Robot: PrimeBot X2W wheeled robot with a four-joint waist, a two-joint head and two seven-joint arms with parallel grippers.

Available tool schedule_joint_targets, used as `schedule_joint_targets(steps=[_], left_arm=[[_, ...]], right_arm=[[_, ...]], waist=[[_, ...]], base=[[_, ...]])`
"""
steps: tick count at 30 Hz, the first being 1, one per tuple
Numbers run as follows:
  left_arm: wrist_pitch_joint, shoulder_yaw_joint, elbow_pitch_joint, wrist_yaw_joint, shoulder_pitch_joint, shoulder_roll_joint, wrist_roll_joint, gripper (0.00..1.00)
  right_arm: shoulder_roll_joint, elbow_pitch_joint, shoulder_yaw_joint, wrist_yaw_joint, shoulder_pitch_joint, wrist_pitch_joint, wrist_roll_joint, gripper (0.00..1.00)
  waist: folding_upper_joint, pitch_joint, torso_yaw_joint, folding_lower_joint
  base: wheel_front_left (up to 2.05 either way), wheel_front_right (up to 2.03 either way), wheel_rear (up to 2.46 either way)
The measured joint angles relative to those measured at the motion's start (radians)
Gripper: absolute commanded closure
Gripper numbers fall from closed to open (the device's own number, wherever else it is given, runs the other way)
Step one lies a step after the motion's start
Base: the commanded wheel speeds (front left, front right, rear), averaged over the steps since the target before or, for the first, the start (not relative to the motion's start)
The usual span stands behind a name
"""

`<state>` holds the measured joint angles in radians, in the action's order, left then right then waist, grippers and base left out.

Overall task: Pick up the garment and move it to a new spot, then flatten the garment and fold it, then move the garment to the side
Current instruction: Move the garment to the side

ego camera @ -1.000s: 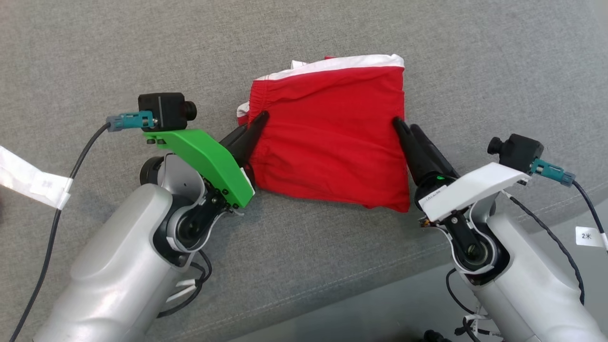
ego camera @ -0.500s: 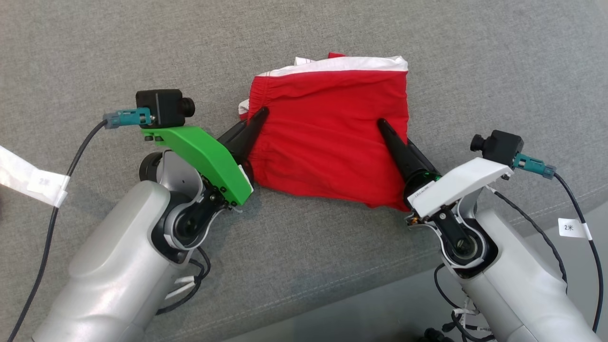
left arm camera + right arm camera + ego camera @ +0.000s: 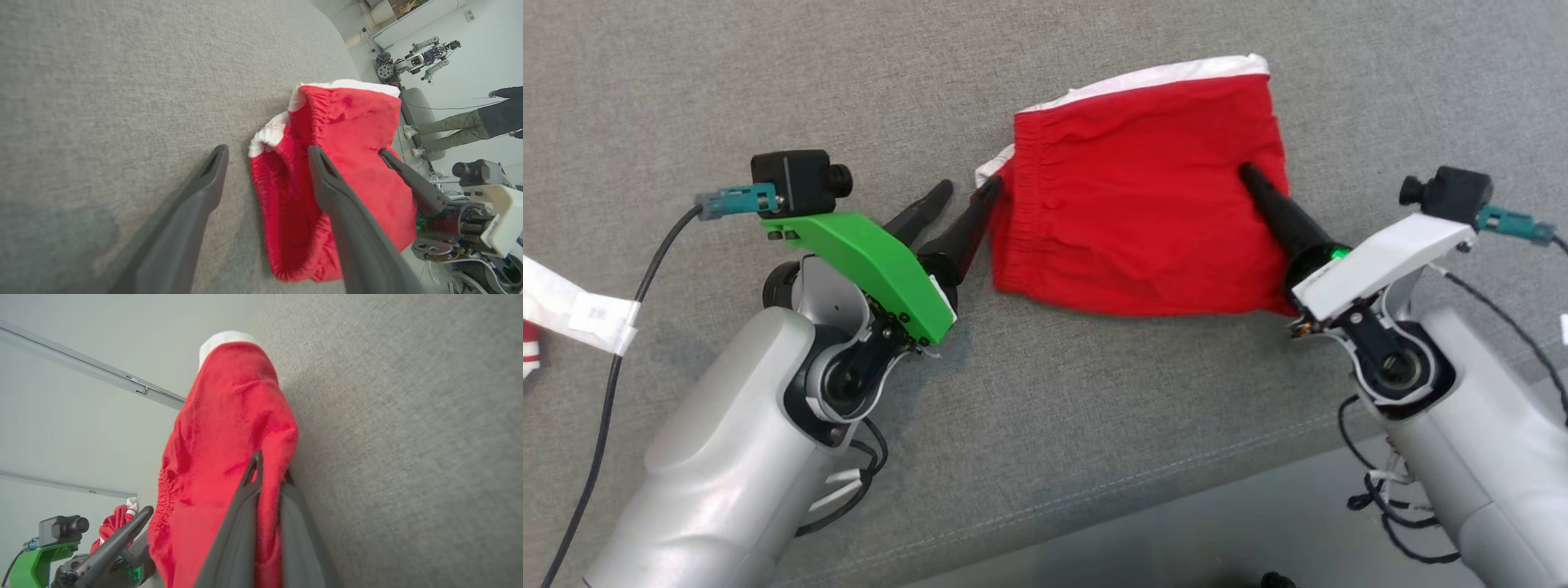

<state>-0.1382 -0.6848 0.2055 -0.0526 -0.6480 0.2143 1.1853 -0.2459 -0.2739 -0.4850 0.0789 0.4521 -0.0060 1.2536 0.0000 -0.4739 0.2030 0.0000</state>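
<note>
The folded red shorts [image 3: 1143, 204] with white trim lie at the upper centre-right of the head view, on a grey upholstered surface [image 3: 727, 73]. Left of centre, the left gripper [image 3: 969, 184] has its jaws spread. One fingertip is just at the shorts' elasticated left edge and the other is over bare upholstery. At the right, the right gripper [image 3: 1247, 170] has its jaws pressed together, pinching the shorts' right edge.
</note>
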Motion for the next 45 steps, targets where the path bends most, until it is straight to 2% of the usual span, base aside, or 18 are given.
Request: schedule_joint_targets(steps=[4, 10, 15, 18, 21, 23, 27, 31, 34, 45], left_arm=[[0.013, 0.010, -0.001, 0.000, 0.002, 0.002, 0.003, 0.00], [0.022, 0.011, -0.046, 0.008, 0.007, -0.002, 0.012, 0.00], [0.031, 0.023, -0.091, 0.007, 0.014, 0.007, 0.027, 0.00], [0.037, 0.040, -0.122, -0.001, 0.020, 0.026, 0.027, 0.00], [0.042, 0.057, -0.150, -0.004, 0.038, 0.042, 0.028, 0.00], [0.043, 0.073, -0.167, -0.011, 0.051, 0.056, 0.037, 0.00], [0.055, 0.113, -0.207, -0.022, 0.080, 0.092, 0.044, 0.00], [0.079, 0.165, -0.253, -0.031, 0.114, 0.139, 0.044, 0.00], [0.091, 0.188, -0.288, -0.037, 0.131, 0.162, 0.044, 0.00], [0.096, 0.270, -0.373, -0.054, 0.195, 0.242, 0.060, 0.00]], right_arm=[[-0.066, -0.024, 0.020, -0.004, 0.056, 0.043, -0.007, 1.00], [-0.203, -0.072, 0.071, -0.038, 0.171, 0.100, -0.045, 1.00], [-0.274, -0.114, 0.119, -0.088, 0.247, 0.131, -0.052, 1.00], [-0.338, -0.149, 0.143, -0.111, 0.268, 0.144, -0.067, 1.00], [-0.370, -0.170, 0.153, -0.127, 0.276, 0.150, -0.083, 1.00], [-0.384, -0.177, 0.156, -0.141, 0.278, 0.158, -0.086, 1.00], [-0.403, -0.198, 0.161, -0.143, 0.281, 0.176, -0.086, 1.00], [-0.374, -0.202, 0.152, -0.142, 0.282, 0.183, -0.083, 1.00], [-0.350, -0.208, 0.147, -0.141, 0.282, 0.188, -0.073, 1.00], [-0.336, -0.227, 0.168, -0.124, 0.276, 0.164, -0.053, 1.00]], waist=[[0.0000, 0.008, -0.014, 0.0000], [0.0000, 0.012, -0.051, 0.0000], [0.0000, 0.014, -0.095, 0.0000], [0.0000, 0.012, -0.126, 0.0000], [0.0000, 0.008, -0.159, 0.0000], [0.0000, 0.004, -0.181, 0.0000], [0.0000, -0.007, -0.218, 0.0000], [0.0000, -0.028, -0.229, 0.0000], [0.0000, -0.036, -0.219, 0.0000], [0.0000, -0.045, -0.142, 0.0000]], base=[[0.00, 0.00, 0.00], [0.00, 0.00, 0.00], [0.00, 0.00, 0.00], [0.00, 0.00, 0.00], [0.00, 0.00, 0.00], [0.00, 0.00, 0.00], [0.00, 0.00, 0.00], [0.00, 0.00, 0.00], [0.00, 0.00, 0.00], [0.00, 0.00, 0.00]])
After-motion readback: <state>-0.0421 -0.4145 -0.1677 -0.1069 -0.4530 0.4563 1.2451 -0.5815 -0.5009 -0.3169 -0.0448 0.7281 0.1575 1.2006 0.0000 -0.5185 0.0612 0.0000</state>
